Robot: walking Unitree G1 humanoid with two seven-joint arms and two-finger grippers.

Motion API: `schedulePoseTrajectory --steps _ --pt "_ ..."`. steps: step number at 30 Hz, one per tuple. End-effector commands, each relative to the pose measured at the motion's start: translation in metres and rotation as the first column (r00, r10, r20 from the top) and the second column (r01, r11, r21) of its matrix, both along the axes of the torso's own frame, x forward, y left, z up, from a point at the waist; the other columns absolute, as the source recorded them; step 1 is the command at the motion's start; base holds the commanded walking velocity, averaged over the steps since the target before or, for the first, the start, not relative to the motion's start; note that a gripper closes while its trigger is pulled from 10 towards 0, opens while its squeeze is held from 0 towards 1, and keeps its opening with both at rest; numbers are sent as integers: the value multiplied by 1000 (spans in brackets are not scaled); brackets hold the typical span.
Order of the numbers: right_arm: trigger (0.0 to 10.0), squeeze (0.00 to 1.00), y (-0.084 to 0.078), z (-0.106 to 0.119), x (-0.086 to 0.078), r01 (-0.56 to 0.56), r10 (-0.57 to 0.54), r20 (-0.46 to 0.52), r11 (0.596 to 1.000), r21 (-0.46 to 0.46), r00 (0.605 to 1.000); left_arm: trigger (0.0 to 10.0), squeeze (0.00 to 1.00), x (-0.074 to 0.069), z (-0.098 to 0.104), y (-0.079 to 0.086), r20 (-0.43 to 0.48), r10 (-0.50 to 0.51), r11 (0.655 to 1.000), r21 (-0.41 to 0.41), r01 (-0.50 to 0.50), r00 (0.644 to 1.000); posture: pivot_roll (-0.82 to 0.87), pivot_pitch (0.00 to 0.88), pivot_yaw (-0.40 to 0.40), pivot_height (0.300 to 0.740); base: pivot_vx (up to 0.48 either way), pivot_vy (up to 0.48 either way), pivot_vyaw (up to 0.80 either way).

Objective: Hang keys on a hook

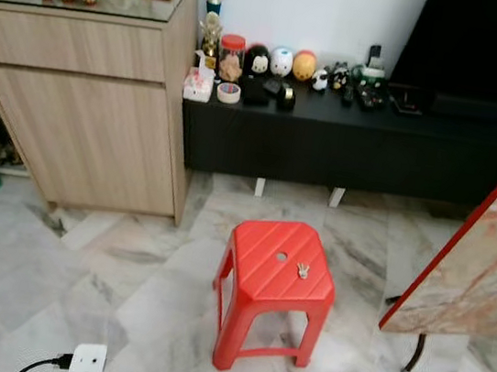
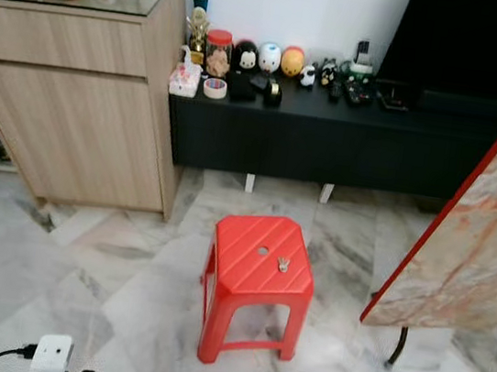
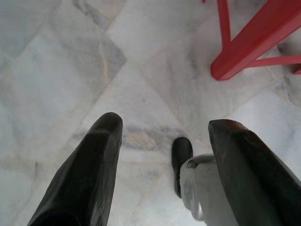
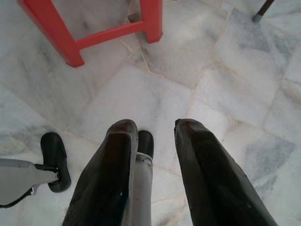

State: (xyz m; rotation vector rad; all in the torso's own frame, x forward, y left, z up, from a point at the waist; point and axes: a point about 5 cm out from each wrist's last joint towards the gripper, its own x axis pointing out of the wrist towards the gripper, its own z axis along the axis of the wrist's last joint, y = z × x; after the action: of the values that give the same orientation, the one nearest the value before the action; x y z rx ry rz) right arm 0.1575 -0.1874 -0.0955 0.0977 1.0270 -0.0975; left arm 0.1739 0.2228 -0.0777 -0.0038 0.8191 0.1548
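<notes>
Keys (image 1: 302,269) lie on the red stool (image 1: 268,244), centre frame, right of its hole. Small, light, metal; likely loose and slippery, so pinch the ring. Left gripper (image 3: 162,129) and right gripper (image 4: 153,127) hang low over marble floor (image 1: 125,271), jaws parted, empty.

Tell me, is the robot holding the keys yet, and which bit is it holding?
No, nothing is held. The left gripper and right gripper hang open over the floor, and the keys lie on the red stool.
</notes>
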Motion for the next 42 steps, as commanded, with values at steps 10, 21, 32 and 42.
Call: schedulePoseTrajectory --steps 10,21,32,42 --pt "10000 0 -1 3 5 -16 16 25 1000 -9 1000 10000 0 -1 -1 -1 -2 12 1000 8 -12 1000 79 0 -40 740 0 0 0" --pt "10000 0 -1 3 5 27 -27 39 1000 6 999 10000 0 2 0 -2 4 6 1000 -4 -6 1000 78 0 -38 740 0 0 323" --pt "10000 0 -1 3 6 -10 10 46 1000 -2 999 10000 0 3 1 -2 10 -4 1000 -3 4 1000 80 0 -35 740 0 0 0" --pt "10000 0 0 3 5 10 -10 49 1000 12 999 10000 0 1 0 -2 3 -11 1000 -4 11 1000 81 0 -36 740 195 0 288"
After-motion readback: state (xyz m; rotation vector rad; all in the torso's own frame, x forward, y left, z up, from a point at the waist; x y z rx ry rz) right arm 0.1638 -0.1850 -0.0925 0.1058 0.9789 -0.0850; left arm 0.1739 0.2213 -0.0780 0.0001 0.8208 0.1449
